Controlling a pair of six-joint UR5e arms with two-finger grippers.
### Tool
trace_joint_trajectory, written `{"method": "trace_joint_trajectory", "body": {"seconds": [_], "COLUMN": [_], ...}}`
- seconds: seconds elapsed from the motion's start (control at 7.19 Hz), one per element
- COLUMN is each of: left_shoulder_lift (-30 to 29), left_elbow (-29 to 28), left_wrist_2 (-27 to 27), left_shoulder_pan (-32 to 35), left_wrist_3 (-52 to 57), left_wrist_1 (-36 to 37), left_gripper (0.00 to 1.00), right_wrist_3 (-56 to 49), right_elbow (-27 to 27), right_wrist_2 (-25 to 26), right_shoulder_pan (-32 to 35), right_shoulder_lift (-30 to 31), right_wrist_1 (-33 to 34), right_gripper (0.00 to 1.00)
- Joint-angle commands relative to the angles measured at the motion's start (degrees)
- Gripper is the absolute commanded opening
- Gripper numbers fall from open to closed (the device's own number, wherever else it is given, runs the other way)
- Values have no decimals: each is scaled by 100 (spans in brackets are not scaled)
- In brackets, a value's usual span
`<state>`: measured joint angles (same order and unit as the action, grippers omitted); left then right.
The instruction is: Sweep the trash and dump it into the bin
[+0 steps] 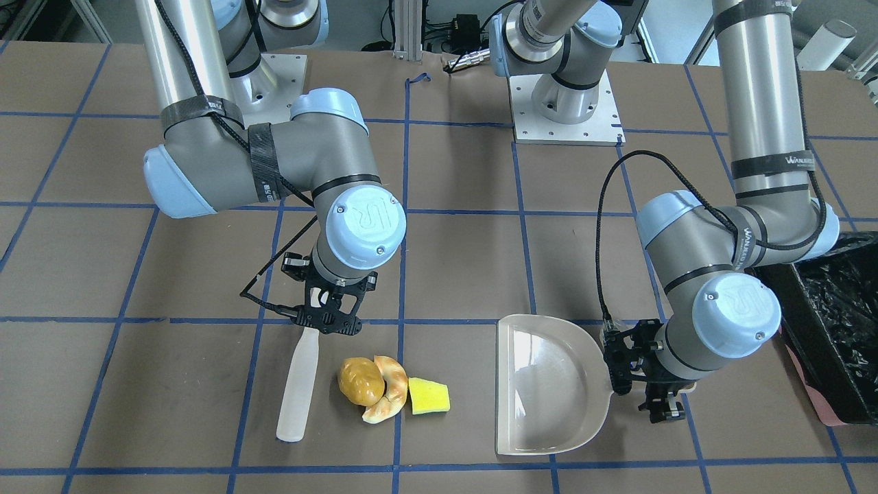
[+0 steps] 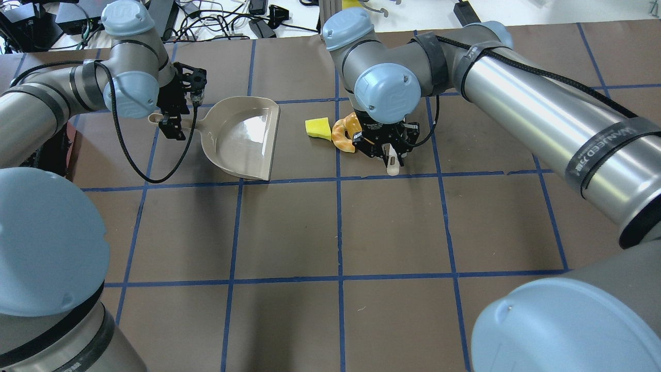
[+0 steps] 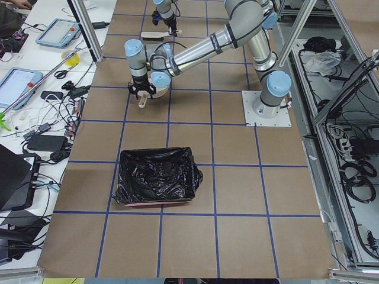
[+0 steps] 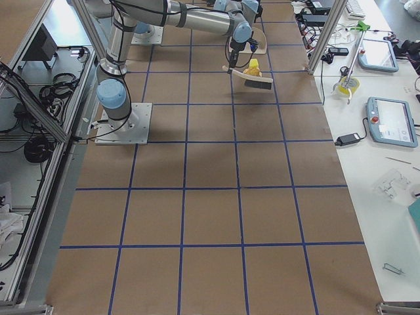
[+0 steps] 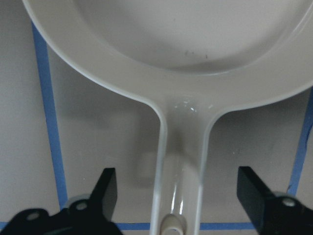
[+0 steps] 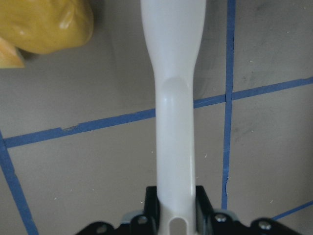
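Lower centre of front view: trash (image 1: 392, 384) (lump (image 1: 361, 381), croissant piece (image 1: 381, 410), sponge (image 1: 429, 396)) huddled between brush (image 1: 296, 391) and dustpan (image 1: 549, 391). Brush handle clamped in right gripper (image 1: 329, 321); left gripper (image 1: 645, 390) spread astride pan handle, gripping nothing. Risk: sweep shoves unheld pan, pieces scatter; bristle contact unclear. At right edge, bin (image 1: 833, 329).

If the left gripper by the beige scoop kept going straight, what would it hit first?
Most likely the dustpan's handle, which lies between the left gripper's open fingers, with the table right beneath. The remaining gap is hard to judge.
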<state>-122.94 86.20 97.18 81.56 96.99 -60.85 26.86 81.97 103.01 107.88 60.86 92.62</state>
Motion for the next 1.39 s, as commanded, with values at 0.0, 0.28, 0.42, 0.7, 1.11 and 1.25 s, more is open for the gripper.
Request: {"method": "trace_joint_trajectory", "body": {"seconds": [0.0,0.28,0.42,0.7,1.11,1.25], "left_shoulder_lift": [-55,-55,-55,-90,-99,-90], "left_elbow": [-25,-77,-86,-60,-60,-95], "left_wrist_2": [109,74,56,-49,38,143], "left_shoulder_pan": [26,44,53,70,140,149], "left_wrist_3": [-13,-101,-118,-136,-188,-189], "left_wrist_1": [29,38,73,239,319,319], "left_gripper": [43,31,27,25,16,14], "right_wrist_3": [-5,-40,-32,-5,13,13], "right_elbow": [12,12,3,3,3,3], "right_wrist_2": [9,0,0,0,-88,-97], "right_shoulder_pan": [-3,-4,-12,-12,5,5], "right_shoulder_lift": [-57,-57,-22,-22,92,92], "right_wrist_1": [-24,-33,-42,-51,-130,-121], "right_gripper": [0,0,0,0,0,0]}}
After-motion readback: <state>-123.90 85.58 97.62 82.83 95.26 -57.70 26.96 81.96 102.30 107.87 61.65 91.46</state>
